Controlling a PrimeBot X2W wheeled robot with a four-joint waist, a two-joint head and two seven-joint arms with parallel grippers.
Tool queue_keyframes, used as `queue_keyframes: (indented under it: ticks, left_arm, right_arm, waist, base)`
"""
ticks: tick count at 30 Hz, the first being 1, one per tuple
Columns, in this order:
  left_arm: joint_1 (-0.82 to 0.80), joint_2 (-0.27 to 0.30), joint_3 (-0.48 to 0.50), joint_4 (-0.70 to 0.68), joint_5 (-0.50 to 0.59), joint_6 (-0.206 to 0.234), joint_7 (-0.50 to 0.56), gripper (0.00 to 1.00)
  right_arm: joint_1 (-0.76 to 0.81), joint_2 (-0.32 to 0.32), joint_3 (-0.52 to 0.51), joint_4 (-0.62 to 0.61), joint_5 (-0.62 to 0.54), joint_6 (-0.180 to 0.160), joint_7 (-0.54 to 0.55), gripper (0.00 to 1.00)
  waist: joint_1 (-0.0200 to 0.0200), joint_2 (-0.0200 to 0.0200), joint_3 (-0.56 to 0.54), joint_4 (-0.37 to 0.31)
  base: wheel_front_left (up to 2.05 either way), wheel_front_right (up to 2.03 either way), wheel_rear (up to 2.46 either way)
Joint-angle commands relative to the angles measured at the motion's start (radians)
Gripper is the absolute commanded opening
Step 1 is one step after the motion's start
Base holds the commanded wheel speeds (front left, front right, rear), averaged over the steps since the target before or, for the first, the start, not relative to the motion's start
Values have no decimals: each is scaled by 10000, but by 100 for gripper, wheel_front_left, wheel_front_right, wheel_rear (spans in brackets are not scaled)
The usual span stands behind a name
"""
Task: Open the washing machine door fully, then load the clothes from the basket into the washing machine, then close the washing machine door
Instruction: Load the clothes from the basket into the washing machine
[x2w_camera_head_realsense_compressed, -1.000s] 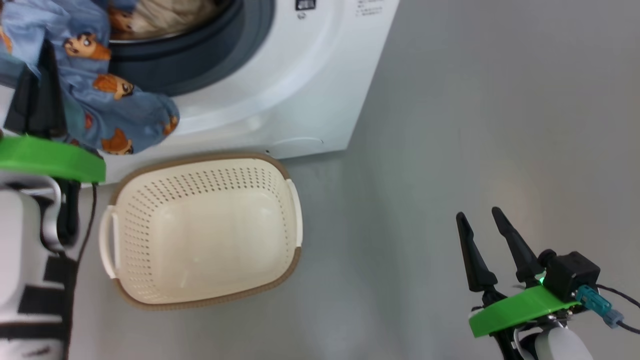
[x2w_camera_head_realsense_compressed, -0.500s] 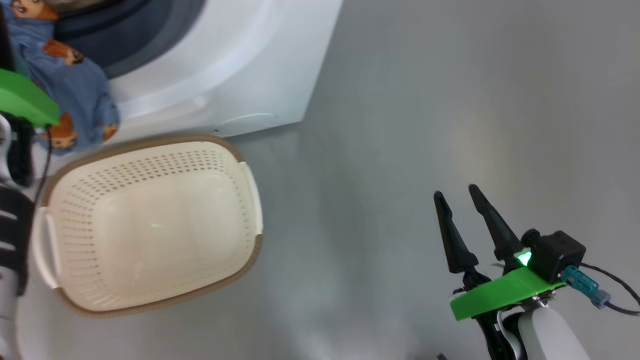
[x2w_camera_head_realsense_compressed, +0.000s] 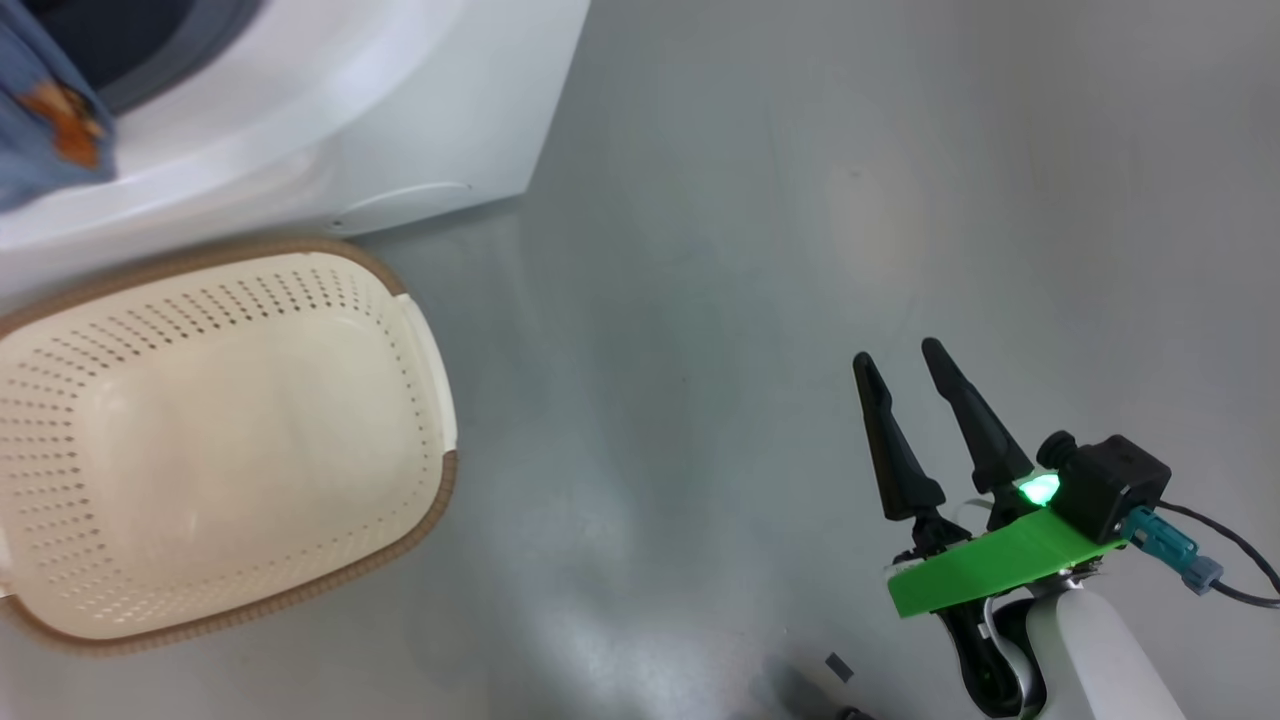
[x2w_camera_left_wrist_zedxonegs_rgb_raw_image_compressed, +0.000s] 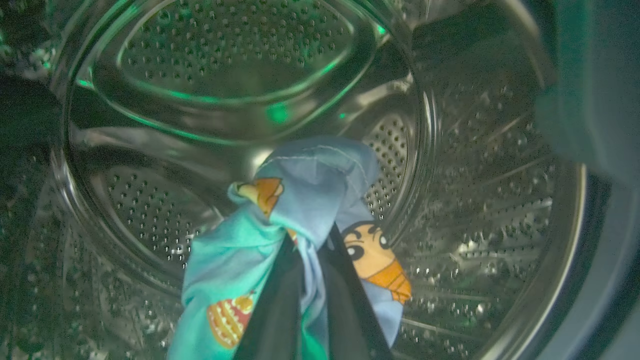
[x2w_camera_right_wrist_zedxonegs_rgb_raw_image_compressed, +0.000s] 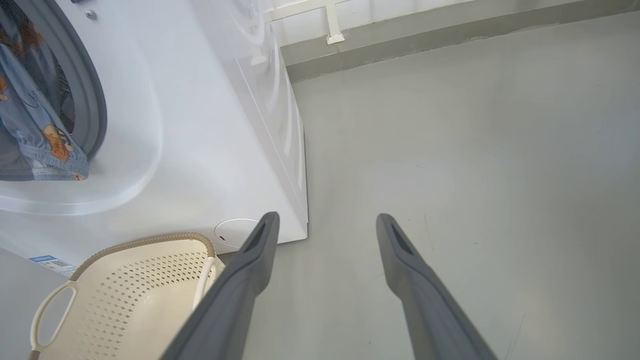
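Grey floor (x2w_camera_head_realsense_compressed: 800, 200) lies open to the right of the washing machine (x2w_camera_head_realsense_compressed: 400, 120). Inside its drum (x2w_camera_left_wrist_zedxonegs_rgb_raw_image_compressed: 225, 50) the left hand (x2w_camera_left_wrist_zedxonegs_rgb_raw_image_compressed: 310, 250) is clamped on the blue clothes (x2w_camera_left_wrist_zedxonegs_rgb_raw_image_compressed: 310, 185), part of which trails over the gasket (x2w_camera_right_wrist_zedxonegs_rgb_raw_image_compressed: 95, 100). Since a second ago the head camera has swung right, pushing the empty basket (x2w_camera_head_realsense_compressed: 440, 490) to the view's left edge. Well clear of both, the right hand (x2w_camera_head_realsense_compressed: 896, 352) hovers, spread apart.

The left claw (x2w_camera_left_wrist_zedxonegs_rgb_raw_image_compressed: 312, 236) has carried the clothes (x2w_camera_left_wrist_zedxonegs_rgb_raw_image_compressed: 315, 180) into the washing machine (x2w_camera_head_realsense_compressed: 300, 150).

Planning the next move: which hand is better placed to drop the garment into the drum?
Left. The left hand is shut on the blue garment inside the steel drum, so opening should drop it. The right hand hangs open over the floor.
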Motion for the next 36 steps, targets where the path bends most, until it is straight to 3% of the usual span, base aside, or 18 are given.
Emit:
queue_keyframes:
  ticks: [1,5,8,9,10,11,12,19,36]
  left_arm:
    - [-179,495,419,-571,256,74,-61,0]
    - [143,467,1146,-1751,1193,98,-61,0]
    - [583,283,1587,-1595,1431,46,-61,0]
    - [691,248,1607,-1291,1494,15,-61,10]
    - [760,211,1607,-944,1540,-12,-61,36]
    - [788,165,1610,-629,1565,-32,-61,76]
    - [779,126,1625,-383,1575,-51,-61,100]
    - [653,-73,1751,636,1524,-129,-61,100]
    - [2073,-839,2317,593,1612,-158,-61,100]
  right_arm:
    - [-14,-2,242,-246,145,94,-120,100]
    - [-143,-2,362,-294,289,94,-120,100]
    - [-175,-2,397,-343,348,94,-120,100]
    - [-163,-1,413,-350,363,94,-120,100]
    - [-149,-1,427,-349,371,94,-120,100]
    - [-138,-1,433,-344,373,94,-120,100]
    - [-131,-1,434,-340,375,94,-120,100]
    - [-184,-1,410,-313,370,94,-120,100]
    - [-237,-1,259,-264,9,94,-120,100]
  waist:
    - [0,-1,173,-130]
    - [0,-1,319,-236]
    - [0,-1,379,-249]
    - [0,-1,386,-243]
    - [0,-1,390,-232]
    - [0,-1,390,-216]
    - [0,-1,393,-202]
    - [0,-1,352,-84]
    - [0,-1,-14,353]
  base:
    - [0,0,0]
    - [0,0,0]
    - [0,0,0]
    - [0,0,0]
    - [0,0,0]
    - [0,0,0]
    - [0,0,0]
    - [0,0,0]
    - [0,0,0]
